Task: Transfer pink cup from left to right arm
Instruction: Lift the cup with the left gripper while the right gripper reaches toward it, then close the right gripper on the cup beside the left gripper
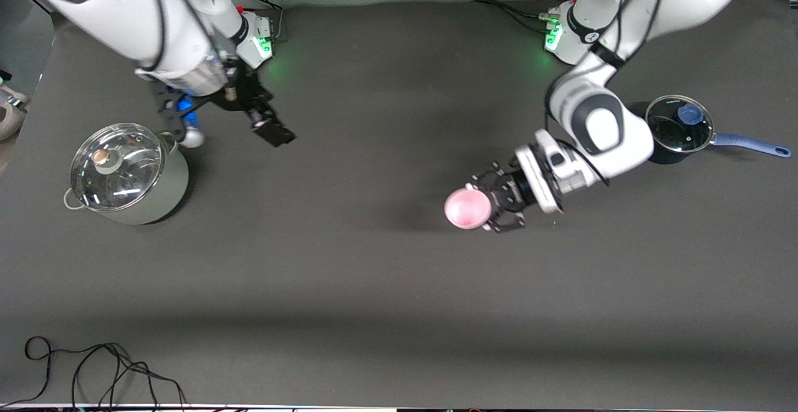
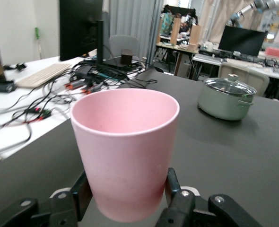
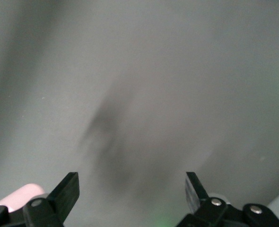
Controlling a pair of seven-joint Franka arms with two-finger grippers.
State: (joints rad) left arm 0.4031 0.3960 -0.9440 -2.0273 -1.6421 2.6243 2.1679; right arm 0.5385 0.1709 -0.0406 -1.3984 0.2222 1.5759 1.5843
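Two grippers were in play, and only one had work in hand. The left gripper [image 1: 489,207] was clenched on the pink cup [image 1: 467,208], holding it up over the bare middle of the table [image 1: 386,275], toward the left arm's end. In the left wrist view the fingers [image 2: 173,182] pinched the cup low on its tapered wall, near the base, with most of the tumbler standing free above them. The right gripper [image 1: 265,119] hung with its jaws spread wide over the table near the lidded steel pot [image 1: 128,172], well apart from the cup and gripping nothing.

The handover looked barely begun, since the two hands had yet to meet. The main risk seemed to be the grip itself: a smooth, tapering cup pinched low could slide or tip out if the left arm swung quickly. A second danger lay in the meeting, where the right gripper could knock the cup loose or close on the left fingers. Letting go too early would probably drop the cup onto the table. The blue-handled saucepan [image 1: 679,130] sat clear of all this.
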